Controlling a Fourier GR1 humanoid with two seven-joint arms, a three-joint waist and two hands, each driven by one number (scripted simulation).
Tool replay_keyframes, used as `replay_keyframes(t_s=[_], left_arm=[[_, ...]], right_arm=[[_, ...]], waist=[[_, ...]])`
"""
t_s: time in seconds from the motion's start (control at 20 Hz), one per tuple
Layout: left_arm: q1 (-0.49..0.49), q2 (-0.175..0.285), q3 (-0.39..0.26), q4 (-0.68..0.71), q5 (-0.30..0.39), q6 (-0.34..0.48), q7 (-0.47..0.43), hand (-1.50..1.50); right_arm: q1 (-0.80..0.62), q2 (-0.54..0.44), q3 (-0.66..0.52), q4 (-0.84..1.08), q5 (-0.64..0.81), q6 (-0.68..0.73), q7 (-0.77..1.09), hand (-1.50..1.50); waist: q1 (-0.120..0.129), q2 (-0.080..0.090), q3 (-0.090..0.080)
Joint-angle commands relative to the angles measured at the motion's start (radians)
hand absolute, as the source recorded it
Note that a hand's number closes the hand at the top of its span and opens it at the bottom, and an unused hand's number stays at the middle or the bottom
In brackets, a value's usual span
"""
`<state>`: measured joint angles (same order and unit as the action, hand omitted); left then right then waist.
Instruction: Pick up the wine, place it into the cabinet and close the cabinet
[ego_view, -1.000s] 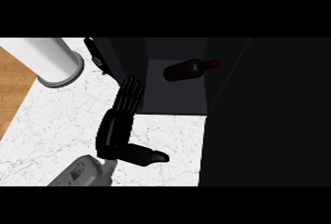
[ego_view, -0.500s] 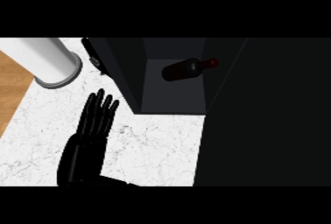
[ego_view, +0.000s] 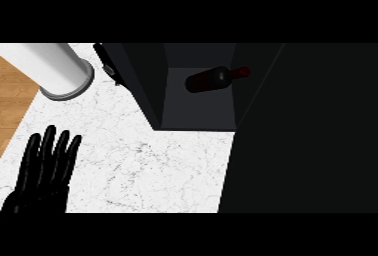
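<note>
White veined marble counter (ego_view: 148, 165), matt dark cabinet (ego_view: 199, 107), dark glass wine bottle (ego_view: 210, 79)

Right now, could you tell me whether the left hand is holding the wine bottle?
No, the wine bottle lies on its side inside the cabinet, while the left hand is open over the counter.

White cylinder (ego_view: 53, 66) (grey-rimmed); marble counter (ego_view: 151, 172)
</note>
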<state>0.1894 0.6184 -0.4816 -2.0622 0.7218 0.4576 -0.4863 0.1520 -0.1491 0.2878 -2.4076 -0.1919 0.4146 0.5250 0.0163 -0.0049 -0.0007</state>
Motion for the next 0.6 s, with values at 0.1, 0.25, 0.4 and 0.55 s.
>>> replay_keyframes(t_s=[0.1, 0.25, 0.4, 0.55], left_arm=[[0.178, 0.081, 0.166, -0.084, 0.079, -0.095, -0.020, -1.50], [0.268, 0.123, 0.257, -0.126, 0.143, -0.183, -0.020, -1.50], [0.356, 0.138, 0.344, -0.101, 0.171, -0.277, -0.051, -1.50], [0.390, 0.152, 0.439, -0.074, 0.216, -0.368, -0.062, -1.50]], right_arm=[[0.019, 0.078, 0.222, -0.101, 0.064, -0.067, 0.097, 1.50], [-0.072, 0.134, 0.318, -0.038, 0.179, -0.120, 0.126, 1.50], [-0.145, 0.147, 0.386, -0.014, 0.240, -0.200, 0.139, 1.50], [-0.275, 0.148, 0.457, 0.022, 0.295, -0.304, 0.195, 1.50]], waist=[[-0.003, -0.001, 0.000], [0.004, -0.002, -0.001], [0.008, -0.001, -0.001], [0.017, -0.002, -0.002]])
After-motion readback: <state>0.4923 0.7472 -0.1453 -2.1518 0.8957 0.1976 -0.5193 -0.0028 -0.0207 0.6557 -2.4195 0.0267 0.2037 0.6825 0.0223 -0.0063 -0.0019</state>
